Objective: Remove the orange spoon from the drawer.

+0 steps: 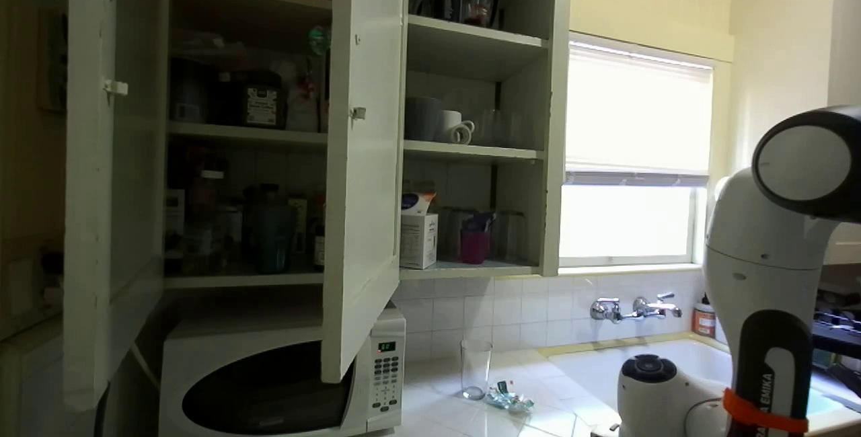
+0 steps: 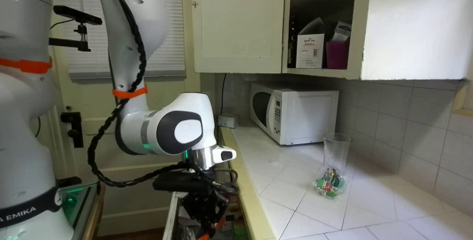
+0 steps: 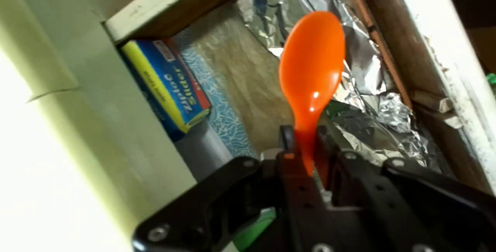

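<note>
Two black fingers (image 3: 286,137) of your gripper (image 3: 305,139) are pinched in close, with just the thin handle of the orange spoon (image 3: 312,54) between them. The spoon's round end sticks out past the fingertips, and its hollow side faces you in the wrist view. You have the spoon over the open drawer (image 3: 449,50), but you cannot tell if all of it is up past the rim.

Down in the drawer, shiny crumpled foil (image 3: 372,77) lies along a side, next to some brown paper (image 3: 248,69). Beside the paper you can see a strip (image 3: 219,106) with a blue and white pattern. A blue and yellow Ziploc box (image 3: 170,85) sits in the corner. Something green (image 3: 255,228) peeks out behind the gripper, too hidden to name.

In an exterior view, your arm (image 2: 181,129) bends down to the drawer, right beside the counter (image 2: 292,221). A tall clear glass (image 2: 338,151) stands on the counter, with a little clear heap (image 2: 330,184) that has green and red bits just by it; you cannot tell if they touch. A white microwave (image 2: 310,114) stands farther along. Up above in both exterior views, the cupboard (image 1: 557,154) shows a white box (image 2: 310,53) next to a purple cup (image 2: 337,54) on its bottom shelf. In an exterior view you also see silver taps (image 1: 635,309) over a white sink (image 1: 585,358).
</note>
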You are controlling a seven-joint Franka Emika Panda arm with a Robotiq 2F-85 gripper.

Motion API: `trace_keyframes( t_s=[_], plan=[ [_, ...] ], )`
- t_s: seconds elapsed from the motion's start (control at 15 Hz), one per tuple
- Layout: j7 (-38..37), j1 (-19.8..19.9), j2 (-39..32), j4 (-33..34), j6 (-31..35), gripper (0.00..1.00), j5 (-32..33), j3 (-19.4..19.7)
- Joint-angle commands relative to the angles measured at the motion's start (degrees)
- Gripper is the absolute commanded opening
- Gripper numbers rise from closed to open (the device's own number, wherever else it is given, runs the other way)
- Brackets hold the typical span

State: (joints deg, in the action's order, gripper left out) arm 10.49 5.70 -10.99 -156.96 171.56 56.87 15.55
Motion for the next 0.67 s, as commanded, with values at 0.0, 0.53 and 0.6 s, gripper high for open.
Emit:
trace_keyframes(
  t_s=[0.0, 0.53, 0.6],
  plan=[
    [-3.19, -1.16, 7.08, -0.18, -2.01, 0.04, 15.92, 3.46],
    [-16.53, 4.76, 17.46, -2.71, 8.64, 0.04, 42.38, 10.22],
    [-19.07, 5.59, 13.25, -0.17, 11.36, 0.04, 41.38, 11.25]
  ],
)
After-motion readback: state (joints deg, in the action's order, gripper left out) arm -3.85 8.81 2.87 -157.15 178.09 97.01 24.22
